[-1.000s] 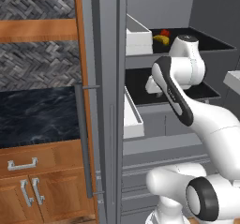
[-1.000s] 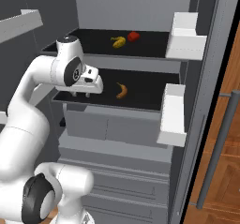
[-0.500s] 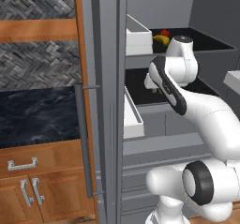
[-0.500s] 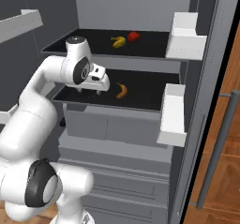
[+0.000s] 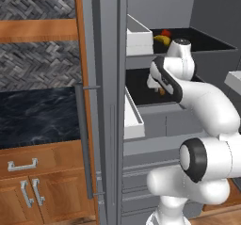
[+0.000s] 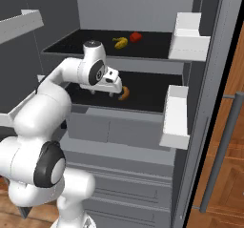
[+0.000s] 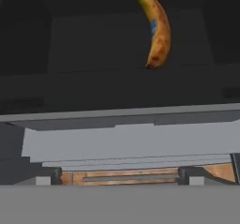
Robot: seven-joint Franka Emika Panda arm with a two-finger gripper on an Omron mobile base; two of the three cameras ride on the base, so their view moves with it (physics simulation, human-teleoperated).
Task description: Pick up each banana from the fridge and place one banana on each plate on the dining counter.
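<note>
The grey fridge (image 6: 138, 127) stands open. One banana (image 6: 125, 93) lies on its black middle shelf, and it appears high in the hand view as a spotted yellow banana (image 7: 158, 28). A second banana (image 6: 121, 42) rests on the upper shelf, also seen from the left as the upper banana (image 5: 161, 40). My gripper (image 6: 103, 92) hangs open over the middle shelf, just left of the lower banana and not touching it, with nothing between its fingers. From the left base view the gripper (image 5: 154, 85) sits beside that banana (image 5: 162, 91). The plates and dining counter are out of view.
A small red fruit (image 6: 136, 36) sits next to the upper banana. White door bins (image 6: 175, 117) hang on the right door, another bin (image 5: 134, 118) on the left. Grey drawers (image 6: 119, 131) lie under the shelf. Wooden cabinets with a dark stone top (image 5: 33, 120) stand left of the fridge.
The arm has reached further into the fridge, carrying the gripper along the middle shelf towards the lower banana. Its fingers have spread apart.
</note>
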